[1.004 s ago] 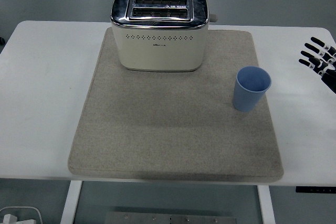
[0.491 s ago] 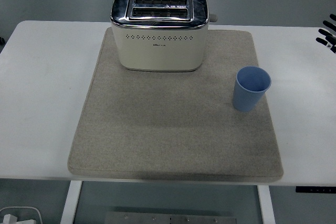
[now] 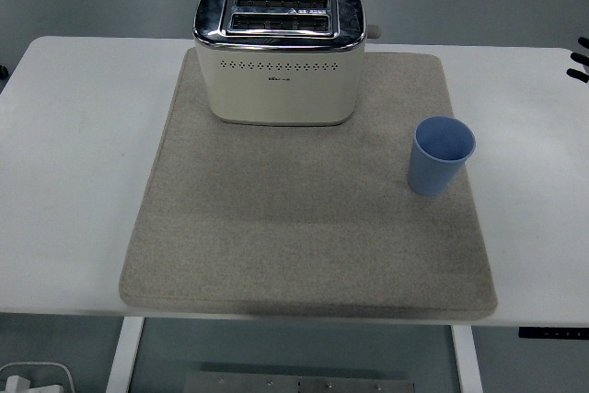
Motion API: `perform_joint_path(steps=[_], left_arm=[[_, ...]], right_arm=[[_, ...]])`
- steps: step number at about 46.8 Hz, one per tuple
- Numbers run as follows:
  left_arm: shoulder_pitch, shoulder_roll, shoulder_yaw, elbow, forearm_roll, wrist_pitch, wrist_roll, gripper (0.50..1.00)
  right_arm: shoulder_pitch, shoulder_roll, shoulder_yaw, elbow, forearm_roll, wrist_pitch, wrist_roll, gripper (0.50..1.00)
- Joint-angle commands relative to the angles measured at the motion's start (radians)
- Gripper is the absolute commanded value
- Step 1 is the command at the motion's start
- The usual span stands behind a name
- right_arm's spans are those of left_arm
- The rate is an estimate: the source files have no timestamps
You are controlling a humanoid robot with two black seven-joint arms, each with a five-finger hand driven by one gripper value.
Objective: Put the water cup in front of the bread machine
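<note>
A light blue water cup [image 3: 442, 156] stands upright and empty on the right side of a beige mat [image 3: 294, 227]. The cream and chrome bread machine [image 3: 279, 54], a two-slot toaster, sits at the mat's far edge, left of and behind the cup. Only the black fingertips of my right hand [image 3: 583, 58] show at the far right edge, spread apart and holding nothing, well away from the cup. My left arm is out of view.
The mat lies on a white table [image 3: 74, 181]. A broad stretch of bare mat lies in front of the toaster. A lever knob [image 3: 373, 31] sticks out of the toaster's right side. The table's near edge runs along the bottom.
My right hand has drawn back up and to the right, from partly visible to just fingertips at the frame edge. The cup and the toaster have not moved.
</note>
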Motion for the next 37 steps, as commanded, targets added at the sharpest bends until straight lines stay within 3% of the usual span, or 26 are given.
perform_joint_path(steps=[1, 13, 37], left_arm=[[-0.001, 0.000, 0.000, 0.000, 0.000, 0.000, 0.000, 1.000], [-0.001, 0.000, 0.000, 0.000, 0.000, 0.000, 0.000, 1.000], [-0.001, 0.000, 0.000, 0.000, 0.000, 0.000, 0.000, 1.000]], right_arm=[[-0.013, 0.002, 0.000, 0.017, -0.028, 0.000, 0.000, 0.924], [-0.036, 0.041, 0.003, 0.060, -0.054, 0.000, 0.006, 0.924], [-0.040, 0.199, 0.018, 0.062, -0.230, 0.000, 0.081, 0.926]])
